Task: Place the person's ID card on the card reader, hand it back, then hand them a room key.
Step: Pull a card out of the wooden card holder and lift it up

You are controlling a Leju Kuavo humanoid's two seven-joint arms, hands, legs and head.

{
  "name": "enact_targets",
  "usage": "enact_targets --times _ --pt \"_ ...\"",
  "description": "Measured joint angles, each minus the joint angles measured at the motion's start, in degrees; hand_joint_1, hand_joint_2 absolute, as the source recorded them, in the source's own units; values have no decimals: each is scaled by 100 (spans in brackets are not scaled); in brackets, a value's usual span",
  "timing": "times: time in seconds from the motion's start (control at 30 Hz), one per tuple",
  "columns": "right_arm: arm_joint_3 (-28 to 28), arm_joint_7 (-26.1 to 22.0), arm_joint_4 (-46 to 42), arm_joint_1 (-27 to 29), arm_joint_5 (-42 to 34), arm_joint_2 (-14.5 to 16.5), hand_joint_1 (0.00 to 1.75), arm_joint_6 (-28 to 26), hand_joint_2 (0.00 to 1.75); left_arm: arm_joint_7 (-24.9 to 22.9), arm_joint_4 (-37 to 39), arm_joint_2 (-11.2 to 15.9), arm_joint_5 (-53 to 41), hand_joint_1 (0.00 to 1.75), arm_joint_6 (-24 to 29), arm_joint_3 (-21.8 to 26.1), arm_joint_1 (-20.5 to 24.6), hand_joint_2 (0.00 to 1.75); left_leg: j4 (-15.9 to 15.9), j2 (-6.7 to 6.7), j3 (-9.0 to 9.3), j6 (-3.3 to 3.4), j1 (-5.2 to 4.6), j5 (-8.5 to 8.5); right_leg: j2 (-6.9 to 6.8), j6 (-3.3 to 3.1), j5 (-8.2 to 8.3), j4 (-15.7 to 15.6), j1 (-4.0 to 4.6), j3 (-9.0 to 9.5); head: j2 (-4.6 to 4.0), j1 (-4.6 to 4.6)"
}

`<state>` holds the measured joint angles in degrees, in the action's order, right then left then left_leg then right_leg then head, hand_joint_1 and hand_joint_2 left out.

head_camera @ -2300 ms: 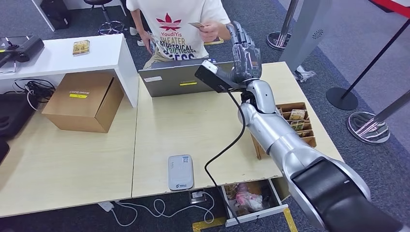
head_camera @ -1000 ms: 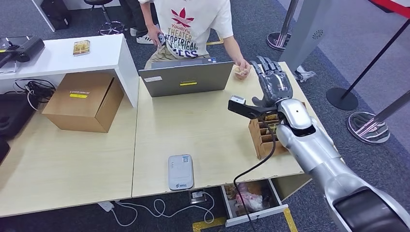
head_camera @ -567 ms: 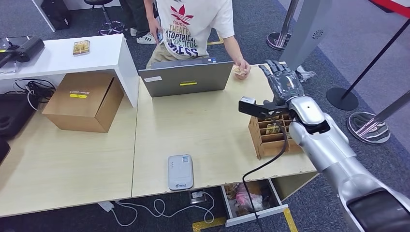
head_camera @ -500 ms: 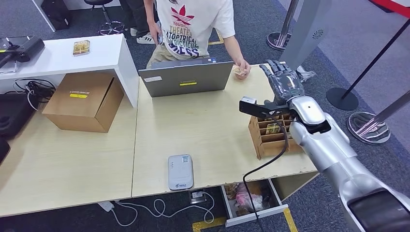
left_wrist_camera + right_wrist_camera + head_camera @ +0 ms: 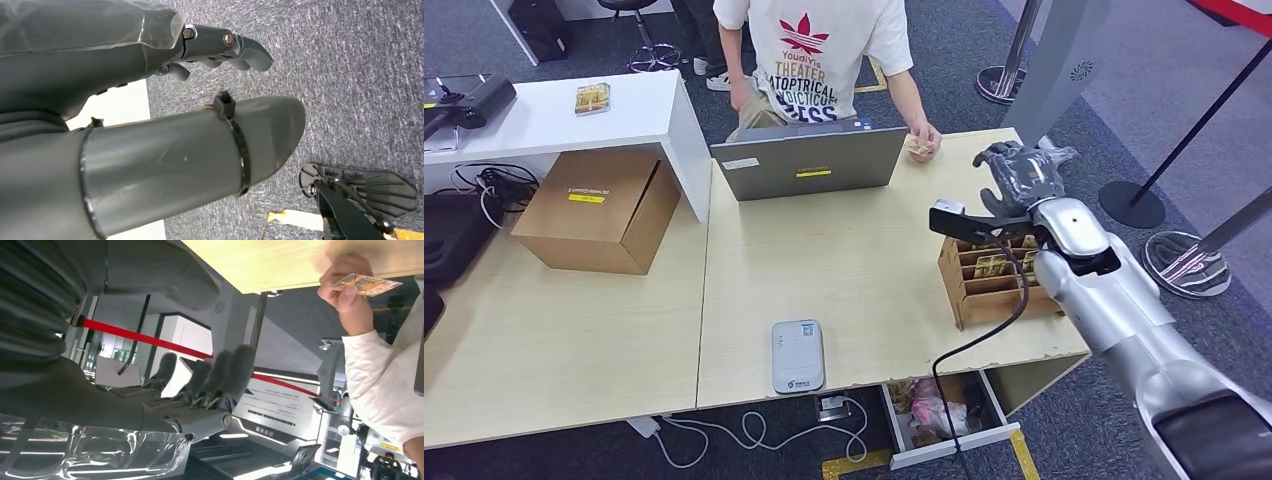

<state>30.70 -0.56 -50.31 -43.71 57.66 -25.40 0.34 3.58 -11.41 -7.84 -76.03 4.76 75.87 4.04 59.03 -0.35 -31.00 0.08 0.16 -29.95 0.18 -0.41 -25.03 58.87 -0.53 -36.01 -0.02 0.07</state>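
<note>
Your right hand (image 5: 1020, 176) hovers empty, fingers loosely spread, just beyond the far end of the wooden key rack (image 5: 984, 290). The room keys (image 5: 991, 266) lie nearer you, below the palm. Person's hand (image 5: 921, 145) holds the ID card (image 5: 366, 284), just left of yours.

Silver right arm (image 5: 1114, 300) — black cable (image 5: 984, 330) trailing, dark-fingered right hand (image 5: 1021, 172), grey ribbed cover.

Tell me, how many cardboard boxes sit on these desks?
1: a closed brown box at the left desk's far side.
</note>
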Motion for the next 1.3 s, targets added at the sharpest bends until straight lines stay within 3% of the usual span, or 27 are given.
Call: enact_targets --times 0.17,0.53,0.63,0.77,1.3 --pt "-9 -50 1 36 -42 -23 120 71 175 0 0 -10 10 0 0 0 3 0 0 0 -1 0 0 0 0 0 0 0 0 0 0 0" --pt "-10 -167 95 85 -108 -26 127 166 175 7 0 -14 27 0 2 0 3 0 0 0 0 0 0 0 0 0 0 0 1 0 0 -1" --pt "-10 -191 139 118 -127 -27 115 167 175 15 0 -14 24 0 2 0 3 0 0 0 0 0 0 0 0 0 0 0 0 0 0 -1" --pt "-10 -193 191 178 -144 -28 69 167 175 22 0 -14 17 0 1 0 3 0 0 0 0 0 0 0 0 0 0 0 0 0 0 0" --pt "42 -228 395 320 -151 -27 89 202 175 15 0 -14 64 0 21 0 4 0 0 0 -3 0 1 0 -1 0 0 0 0 0 0 -1"
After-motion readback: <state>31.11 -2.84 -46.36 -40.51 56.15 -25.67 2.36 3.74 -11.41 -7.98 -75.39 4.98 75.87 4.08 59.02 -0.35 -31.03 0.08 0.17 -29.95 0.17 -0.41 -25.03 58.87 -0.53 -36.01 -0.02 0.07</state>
